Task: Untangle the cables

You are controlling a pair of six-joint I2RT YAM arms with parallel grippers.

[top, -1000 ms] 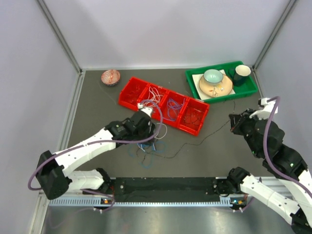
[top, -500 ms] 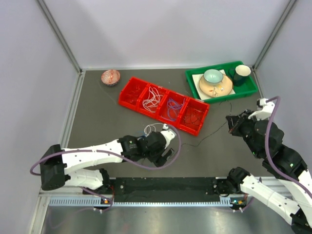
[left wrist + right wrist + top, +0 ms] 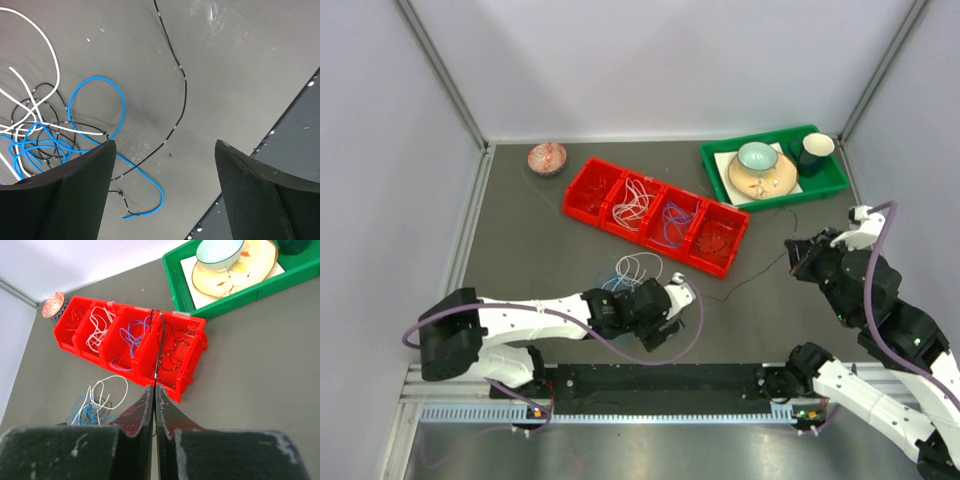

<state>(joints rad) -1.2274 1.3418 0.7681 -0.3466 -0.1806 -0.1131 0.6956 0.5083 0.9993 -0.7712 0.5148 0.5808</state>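
Jaws of the left gripper (image 3: 165,192) stand wide apart, holding nothing; the tangled cables (image 3: 40,132) lie just outside one finger. Jaws of the right gripper (image 3: 154,392) pinch a black cable (image 3: 161,340) that runs ahead over the red tray (image 3: 192,365).

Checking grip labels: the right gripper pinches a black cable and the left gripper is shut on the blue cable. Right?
No: the left gripper is open, holding nothing, with the blue cable loose beneath it, per the left wrist view. The rest stands.
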